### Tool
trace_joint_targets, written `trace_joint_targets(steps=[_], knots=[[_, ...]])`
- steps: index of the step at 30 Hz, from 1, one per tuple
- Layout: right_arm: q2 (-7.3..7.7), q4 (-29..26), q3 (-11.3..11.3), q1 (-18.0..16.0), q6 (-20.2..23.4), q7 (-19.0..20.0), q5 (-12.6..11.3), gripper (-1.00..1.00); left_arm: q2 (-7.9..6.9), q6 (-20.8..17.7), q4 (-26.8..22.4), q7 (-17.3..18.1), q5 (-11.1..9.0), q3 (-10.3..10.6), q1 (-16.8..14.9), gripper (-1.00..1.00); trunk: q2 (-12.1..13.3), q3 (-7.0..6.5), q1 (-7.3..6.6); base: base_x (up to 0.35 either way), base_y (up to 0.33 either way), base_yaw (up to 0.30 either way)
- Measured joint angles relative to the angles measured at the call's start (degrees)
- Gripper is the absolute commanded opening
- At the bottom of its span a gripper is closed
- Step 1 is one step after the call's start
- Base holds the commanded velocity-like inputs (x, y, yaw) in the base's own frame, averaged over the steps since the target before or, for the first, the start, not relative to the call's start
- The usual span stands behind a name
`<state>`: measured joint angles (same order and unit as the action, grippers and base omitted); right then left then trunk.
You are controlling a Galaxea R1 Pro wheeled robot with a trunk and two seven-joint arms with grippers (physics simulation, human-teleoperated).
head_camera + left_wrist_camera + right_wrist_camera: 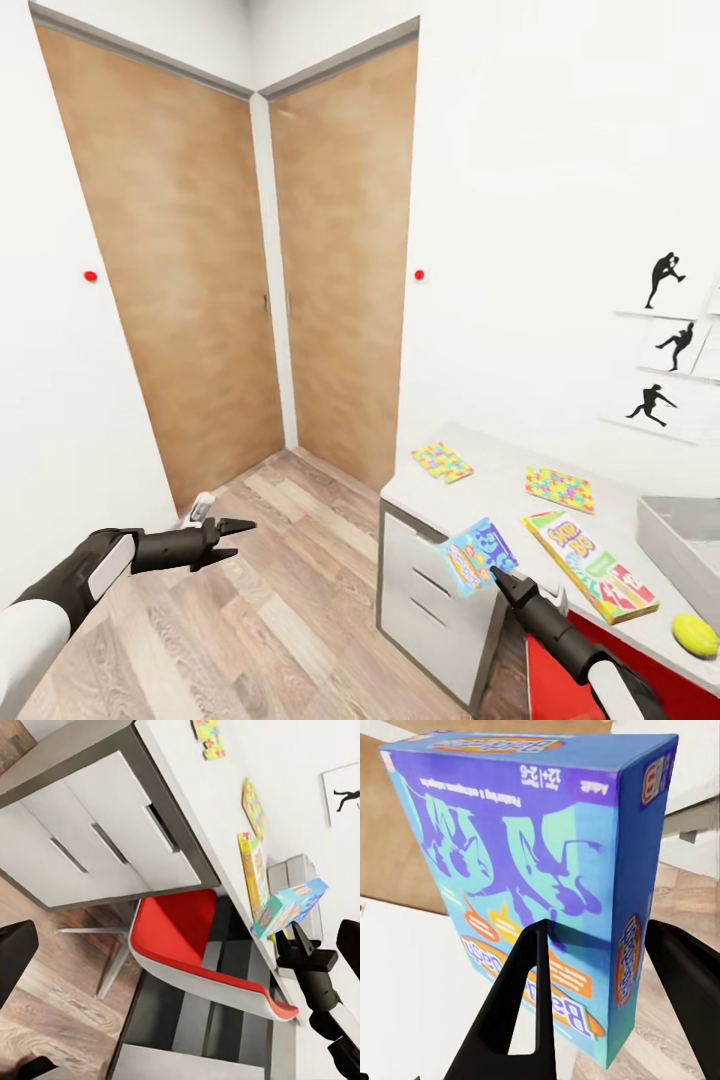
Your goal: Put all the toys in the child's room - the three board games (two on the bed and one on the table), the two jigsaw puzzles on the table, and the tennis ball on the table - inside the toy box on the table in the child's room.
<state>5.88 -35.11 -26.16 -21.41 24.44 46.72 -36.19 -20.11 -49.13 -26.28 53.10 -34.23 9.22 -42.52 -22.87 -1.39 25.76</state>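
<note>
My right gripper (497, 574) is shut on a mostly blue board game (478, 555), held upright above the table's (480, 490) near corner; its fingers (521, 997) clamp the box (540, 862) by its lower edge. On the table lie two jigsaw puzzles (442, 462) (560, 489), a green-and-red-edged board game (590, 565) and the tennis ball (694, 634). The grey toy box (680, 540) stands at the far right. My left gripper (238, 533) hangs open over the floor, nothing in it. The bed is out of view.
Two wooden doors (180, 300) meet in the corner ahead. A red chair (187, 937) is tucked under the table beside the white drawers (425, 585). Black athlete silhouettes (665, 345) hang on the right wall. Plank floor (250, 620) lies between my arms.
</note>
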Motion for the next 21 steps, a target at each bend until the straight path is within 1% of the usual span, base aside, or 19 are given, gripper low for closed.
trace_joint_targets(steps=[3, 5, 7, 9, 10, 11, 13, 14, 16, 18, 20, 21], knots=[[0.01, -1.2, 0.0, 0.0, 0.2, 0.0, -0.1, -1.00, -0.02, 0.0, 0.0, 0.2, 0.0, 0.0, 0.0, 1.00, 0.0, 0.18, 0.00, 0.000, 0.000, -0.190], [0.02, -4.2, 0.1, 0.0, 0.7, 0.1, -0.2, -1.00, -0.07, 0.0, -0.1, 0.5, -0.1, 0.0, 0.0, 1.00, 0.0, 0.32, 0.00, 0.000, 0.000, -0.172], [0.00, -9.4, 0.1, 0.4, 3.5, 0.1, -0.3, -1.00, -0.16, -0.1, -0.8, 0.8, -0.1, 0.0, 0.0, 1.00, 0.0, 0.45, 0.00, 0.000, 0.000, -0.135], [-0.04, -16.4, 0.1, 2.4, 8.3, 0.1, 0.0, -1.00, -0.49, -0.2, -2.3, 1.0, -0.1, -0.1, 0.0, 1.00, 0.0, 0.60, -0.01, 0.000, 0.000, -0.073], [-0.05, -18.3, 0.0, 3.1, 9.4, 0.1, 0.3, -1.00, -0.68, -0.2, -2.8, 1.2, -0.1, -0.1, 0.0, 1.00, 0.0, 0.68, 0.00, 0.000, 0.000, -0.042], [-0.06, -21.7, 0.0, 4.4, 11.5, 0.0, 0.1, -1.00, -1.24, -0.3, -3.6, 1.6, -0.3, -0.1, 0.0, 1.00, 0.0, 0.74, -0.01, 0.000, 0.000, -0.033], [-0.06, -24.7, -0.1, 5.6, 13.1, -0.1, 0.2, -1.00, -1.92, -0.3, -4.3, 2.3, -0.4, -0.1, 0.0, 1.00, 0.0, 0.89, 0.00, 0.000, 0.000, -0.022], [-0.06, -27.1, -0.5, 6.5, 14.2, -0.1, 0.0, -1.00, -2.57, -0.4, -4.7, 3.3, -0.5, 0.0, 0.0, 1.00, 0.0, 0.96, -0.01, 0.000, 0.000, -0.014], [-0.06, -28.8, -1.0, 7.2, 14.9, -0.1, 0.1, -1.00, -3.17, -0.4, -5.0, 4.6, -0.4, 0.0, 0.1, 1.00, 0.0, 1.10, 0.00, 0.000, 0.000, -0.009], [-0.11, -30.8, -2.6, 7.9, 15.9, -0.2, 0.0, -1.00, -4.54, -0.4, -5.3, 7.7, -0.2, -0.1, 0.1, 1.00, 0.0, 1.24, 0.00, 0.000, 0.000, -0.007], [-0.14, -31.4, -3.5, 8.2, 16.6, -0.1, 0.0, -1.00, -5.44, -0.3, -5.4, 9.7, -0.1, 0.0, 0.1, 1.00, 0.0, 1.39, 0.00, 0.000, 0.000, -0.049], [-0.14, -31.6, -3.8, 8.3, 16.9, -0.1, 0.0, -1.00, -5.64, -0.3, -5.4, 10.2, 0.0, 0.0, 0.1, 1.00, 0.0, 1.47, 0.00, 0.000, 0.000, -0.088]])
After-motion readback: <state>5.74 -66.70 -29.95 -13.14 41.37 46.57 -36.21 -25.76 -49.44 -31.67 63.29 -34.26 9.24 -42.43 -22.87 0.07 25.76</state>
